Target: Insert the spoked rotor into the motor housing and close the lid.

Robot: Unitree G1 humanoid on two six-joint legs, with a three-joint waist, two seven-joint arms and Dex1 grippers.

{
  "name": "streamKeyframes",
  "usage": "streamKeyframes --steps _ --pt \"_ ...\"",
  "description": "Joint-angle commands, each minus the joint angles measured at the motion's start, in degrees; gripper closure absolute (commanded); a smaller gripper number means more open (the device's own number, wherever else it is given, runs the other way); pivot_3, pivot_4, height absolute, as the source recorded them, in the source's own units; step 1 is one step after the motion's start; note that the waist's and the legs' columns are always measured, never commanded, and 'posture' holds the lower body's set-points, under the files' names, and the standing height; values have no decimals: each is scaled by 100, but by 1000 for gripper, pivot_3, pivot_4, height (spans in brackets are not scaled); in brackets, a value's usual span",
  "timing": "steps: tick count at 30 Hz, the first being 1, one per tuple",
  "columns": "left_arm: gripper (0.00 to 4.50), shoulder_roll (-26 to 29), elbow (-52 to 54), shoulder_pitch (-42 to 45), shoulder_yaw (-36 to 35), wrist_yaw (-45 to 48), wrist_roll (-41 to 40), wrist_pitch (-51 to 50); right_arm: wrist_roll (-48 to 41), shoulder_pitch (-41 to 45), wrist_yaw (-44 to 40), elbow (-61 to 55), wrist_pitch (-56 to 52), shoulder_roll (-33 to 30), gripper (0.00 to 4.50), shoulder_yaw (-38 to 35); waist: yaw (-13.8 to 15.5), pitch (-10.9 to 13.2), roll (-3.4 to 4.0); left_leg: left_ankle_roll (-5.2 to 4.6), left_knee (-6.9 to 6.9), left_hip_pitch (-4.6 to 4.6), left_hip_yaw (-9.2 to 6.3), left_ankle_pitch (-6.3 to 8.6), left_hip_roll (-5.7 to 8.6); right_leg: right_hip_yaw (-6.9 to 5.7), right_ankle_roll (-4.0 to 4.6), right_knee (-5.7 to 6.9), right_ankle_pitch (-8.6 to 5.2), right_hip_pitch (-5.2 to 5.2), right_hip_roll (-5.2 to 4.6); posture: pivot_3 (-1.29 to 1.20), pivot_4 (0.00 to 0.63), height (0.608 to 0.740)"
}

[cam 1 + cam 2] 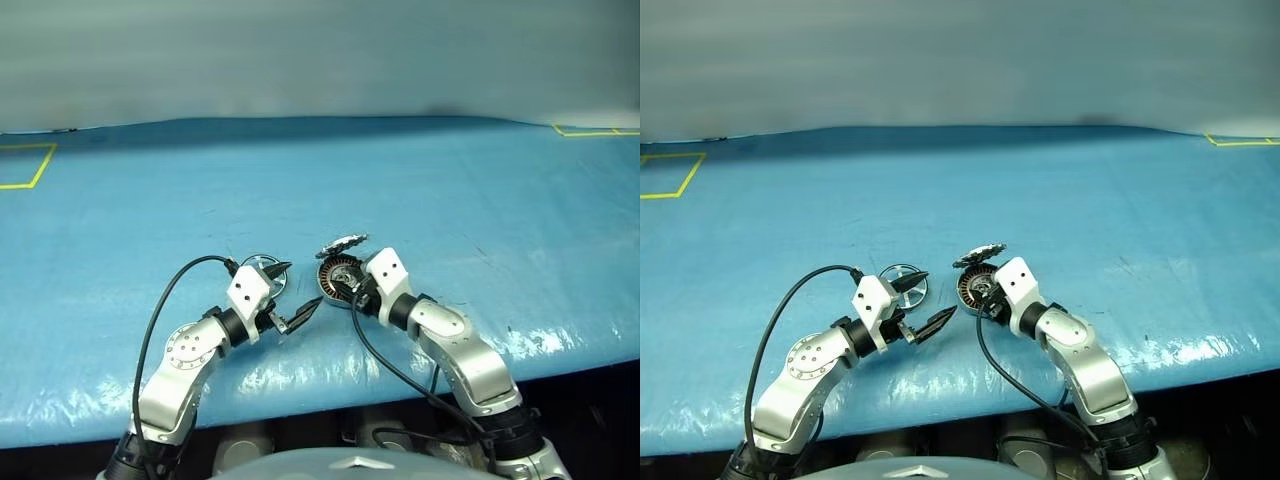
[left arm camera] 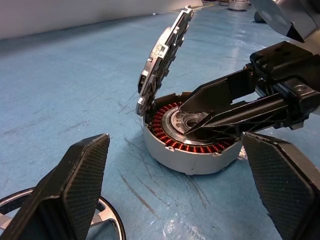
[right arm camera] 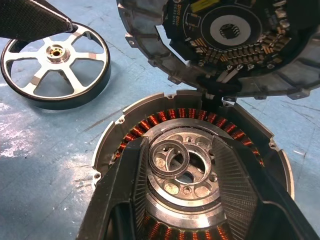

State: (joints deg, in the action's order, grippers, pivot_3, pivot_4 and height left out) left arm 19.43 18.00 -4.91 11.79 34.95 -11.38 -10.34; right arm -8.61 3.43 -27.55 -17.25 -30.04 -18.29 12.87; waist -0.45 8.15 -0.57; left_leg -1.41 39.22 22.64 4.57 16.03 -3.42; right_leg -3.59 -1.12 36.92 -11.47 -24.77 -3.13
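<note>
The blue bench (image 1: pixel 450 200) carries the motor housing (image 2: pixel 192 150), its lid (image 2: pixel 162 55) hinged up. The right claw (image 3: pixel 172 172) sits partly parted inside the housing, holding nothing I can make out. The left claw (image 1: pixel 928 302) gapes empty beside the spoked rotor (image 3: pixel 55 67); it should probably grasp the rim squarely and keep it level.

On the bench (image 1: pixel 480 190), the spoked rotor (image 3: pixel 55 66) lay just left of the motor housing (image 2: pixel 192 150), whose lid (image 2: pixel 162 55) stood raised on its far rim, a small ring (image 3: pixel 169 158) inside.

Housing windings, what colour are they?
Copper-orange, ringing the motor housing around its silver centre; clearest in the right wrist view.
</note>
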Motion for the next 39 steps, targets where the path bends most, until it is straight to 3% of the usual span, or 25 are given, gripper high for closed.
streamKeyframes --steps 1,6,22,25,29,39 --pt "0 -8 169 35 10 -7 -19 43 -288 -36 -121 -295 103 62 2483 -185 -3 0 0 0 0 0 0 0 0 0 0 0 0 0 0 0 150 740" --pt "0 -27 148 62 28 16 -36 45 -677 -33 -243 -546 218 205 2483 -363 -7 1 1 0 -2 2 0 0 -2 0 1 0 -1 -3 2 0 150 740" --pt "0 -32 101 116 33 32 -35 42 177 -86 -324 -290 908 -260 2483 194 -6 1 1 0 -3 2 0 0 -1 -1 3 -1 -2 -3 1 0 150 740" --pt "0 -24 100 116 44 43 -30 40 124 -97 -343 -282 1035 -215 3094 153 -5 1 1 0 -2 2 0 0 -1 0 3 -1 -2 -3 1 0 150 740" --pt "0 -39 99 112 39 22 -26 48 138 -89 -445 -296 1021 -249 4448 227 -4 1 0 0 -2 2 -1 0 -1 -1 2 -1 -2 -2 2 0 150 740" --pt "0 -65 82 151 85 37 -34 59 303 -25 -513 -27 915 -244 4448 430 -3 1 0 0 -2 2 0 0 -1 -1 3 -2 -2 -3 1 0 150 740"
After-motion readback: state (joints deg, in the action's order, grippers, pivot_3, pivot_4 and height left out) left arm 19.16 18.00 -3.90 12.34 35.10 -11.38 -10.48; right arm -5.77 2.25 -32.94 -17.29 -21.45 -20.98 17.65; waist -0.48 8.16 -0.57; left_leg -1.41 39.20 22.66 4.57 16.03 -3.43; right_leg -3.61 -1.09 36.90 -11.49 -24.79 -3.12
